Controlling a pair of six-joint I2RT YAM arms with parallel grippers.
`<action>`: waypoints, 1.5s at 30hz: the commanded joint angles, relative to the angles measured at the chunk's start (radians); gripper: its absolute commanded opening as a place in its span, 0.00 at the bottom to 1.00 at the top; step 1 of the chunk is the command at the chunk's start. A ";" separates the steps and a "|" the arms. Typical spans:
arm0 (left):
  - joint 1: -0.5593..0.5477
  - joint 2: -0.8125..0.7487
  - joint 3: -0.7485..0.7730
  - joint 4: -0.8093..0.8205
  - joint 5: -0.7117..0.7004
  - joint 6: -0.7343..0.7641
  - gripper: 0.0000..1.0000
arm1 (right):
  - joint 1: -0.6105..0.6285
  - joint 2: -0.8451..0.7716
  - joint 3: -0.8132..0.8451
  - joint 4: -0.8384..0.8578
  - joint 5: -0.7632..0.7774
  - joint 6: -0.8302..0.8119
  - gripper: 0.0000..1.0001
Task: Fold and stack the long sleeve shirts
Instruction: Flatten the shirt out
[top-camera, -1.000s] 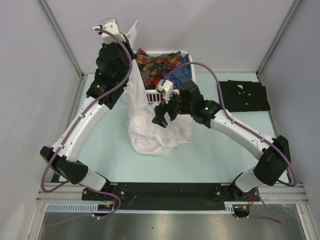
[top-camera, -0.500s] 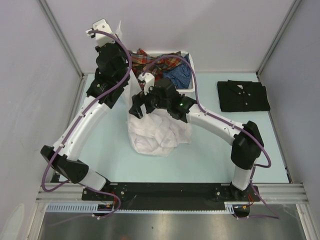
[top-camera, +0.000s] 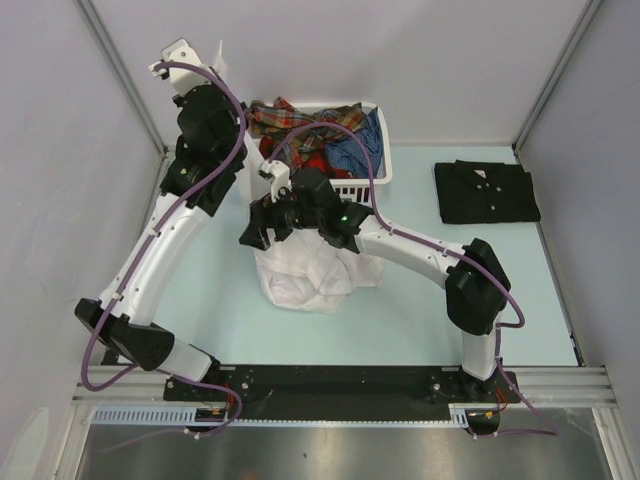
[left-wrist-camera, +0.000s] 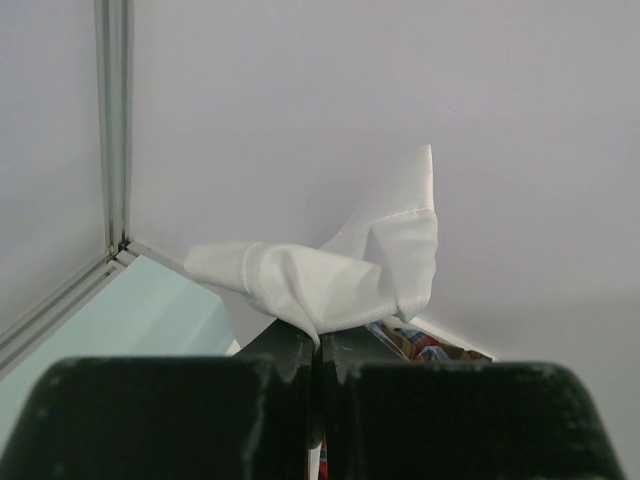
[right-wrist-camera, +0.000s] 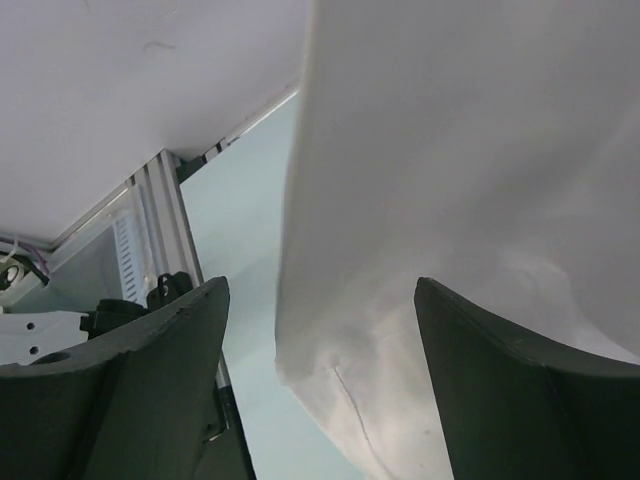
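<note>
The white shirt (top-camera: 318, 275) was plain, without pattern, and the black shirt (top-camera: 487, 192) was plain too. The slatted basket (top-camera: 360, 187) was white. The plaid shirt (top-camera: 300, 115) showed red, brown and green beside a blue shirt (top-camera: 358, 148). The desk (top-camera: 420, 310) was pale mint and the cables (top-camera: 84, 352) purple.

1. The top external view looks steeply down from above the near edge. It is wide enough to take in the whole counter (top-camera: 420, 320) and the basket (top-camera: 372, 178) at the far side.
2. The left wrist view sits just behind the left claw (left-wrist-camera: 316, 340), held high and facing the far wall (left-wrist-camera: 400, 100). The white shirt (left-wrist-camera: 340, 270) is close before it.
3. The right wrist view looks out between the fingers of the right claw (right-wrist-camera: 318, 290), facing left, very near the same shirt.
4. All three views share that shirt and part of the counter.
</note>
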 joint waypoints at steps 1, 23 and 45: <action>0.025 -0.035 -0.005 0.003 0.002 -0.029 0.00 | 0.009 -0.010 0.043 0.070 -0.042 0.022 0.79; 0.096 -0.117 -0.134 0.016 0.100 -0.034 0.00 | -0.162 -0.119 0.005 -0.025 -0.258 -0.074 0.00; -0.446 -0.647 -0.703 -0.531 1.507 0.904 0.60 | -0.781 -0.453 -0.032 -0.381 -0.452 -0.544 0.00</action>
